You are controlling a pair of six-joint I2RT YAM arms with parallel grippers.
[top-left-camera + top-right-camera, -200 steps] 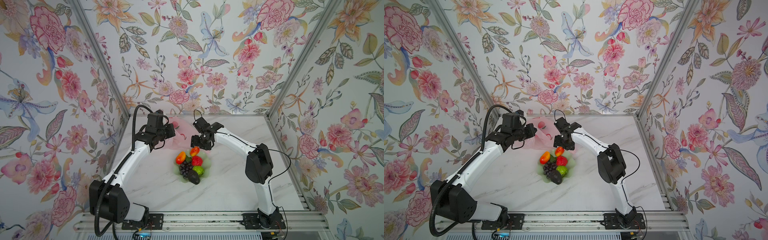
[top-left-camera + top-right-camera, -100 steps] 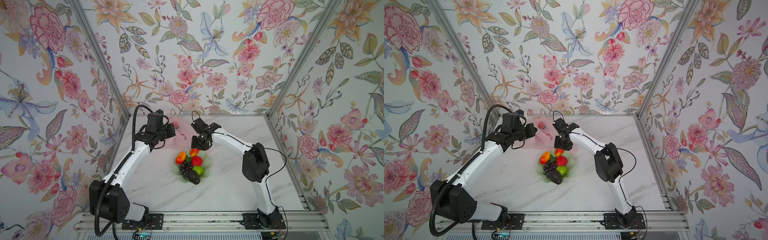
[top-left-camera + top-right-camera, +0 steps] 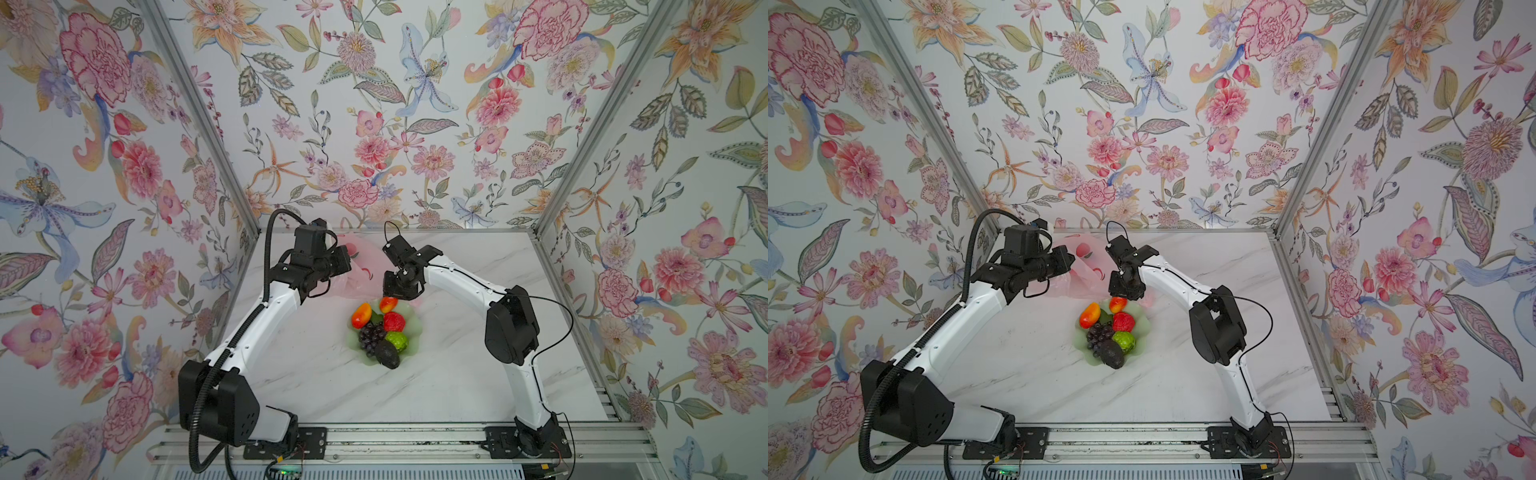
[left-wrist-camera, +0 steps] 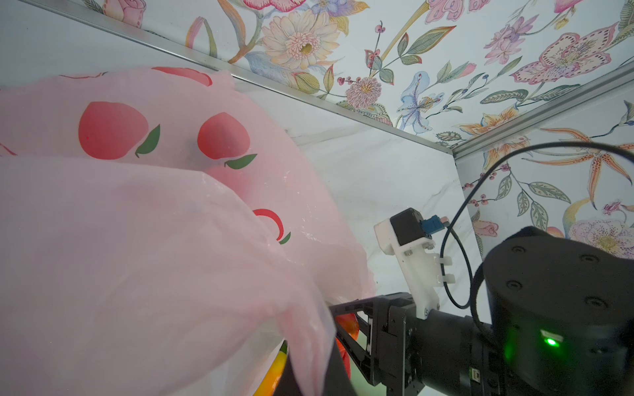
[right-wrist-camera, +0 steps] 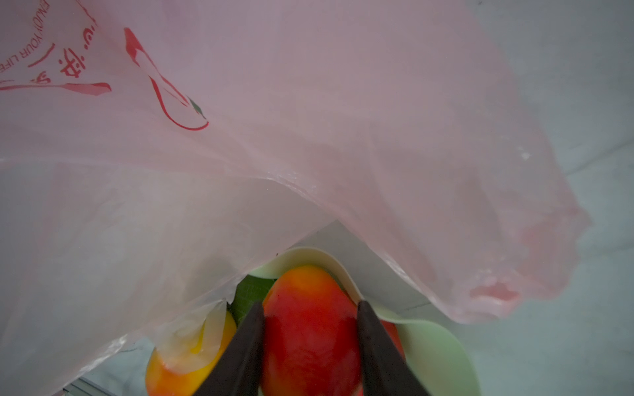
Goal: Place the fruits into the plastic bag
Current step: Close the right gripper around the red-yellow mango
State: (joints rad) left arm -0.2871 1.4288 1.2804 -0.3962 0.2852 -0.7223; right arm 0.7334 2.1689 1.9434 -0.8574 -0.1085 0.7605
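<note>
right end effector (image 5: 310, 305) partly closed, fingers (image 5: 247, 343) pressing both flanks of mango (image 3: 388, 304) across its short width, long axis along the fingers | mango on far rim of dish (image 3: 412, 338), middle of table (image 3: 457, 374) | plastic bag (image 3: 368, 266) just far-left, hem overhanging mango | left end effector (image 3: 349, 266) clamped shut on bag edge, holding it up | judged next: lift, carry far-left

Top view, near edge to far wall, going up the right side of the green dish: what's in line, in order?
avocado → bumpy green fruit → strawberry → far mango → plastic bag. Grapes and the other mango are left out because they sit alongside these.
</note>
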